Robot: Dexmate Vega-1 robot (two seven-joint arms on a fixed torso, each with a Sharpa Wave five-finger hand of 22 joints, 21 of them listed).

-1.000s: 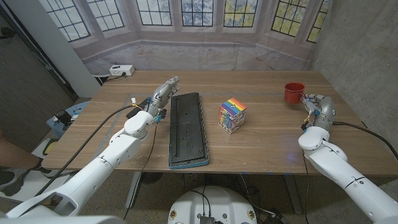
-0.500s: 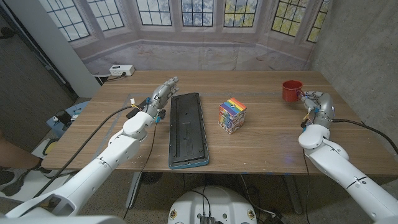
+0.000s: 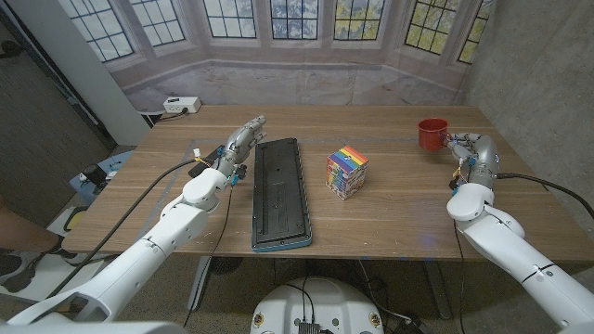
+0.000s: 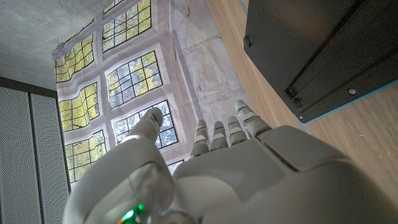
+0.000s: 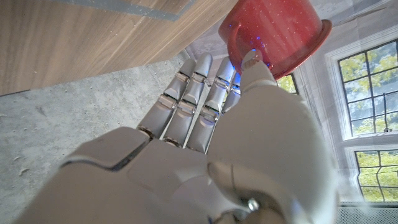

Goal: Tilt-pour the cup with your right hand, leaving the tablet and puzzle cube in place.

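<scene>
Cup (image 3: 432, 134) held at handle by right robot hand (image 3: 467, 151).

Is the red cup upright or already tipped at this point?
Upright. In the head view the red cup shows its open rim facing up, its base level, not leaning. The right robot hand grips its handle; contents cannot be told.

The robot's pale grey right hand (image 5: 205, 155) holds a speckled red enamel cup (image 5: 280, 31), with its thumb tip and fingers closed on the cup's handle. The brown wooden tabletop (image 5: 87, 37) runs past, and leaded windows (image 5: 367, 74) with green leaves behind them show nearby.
</scene>
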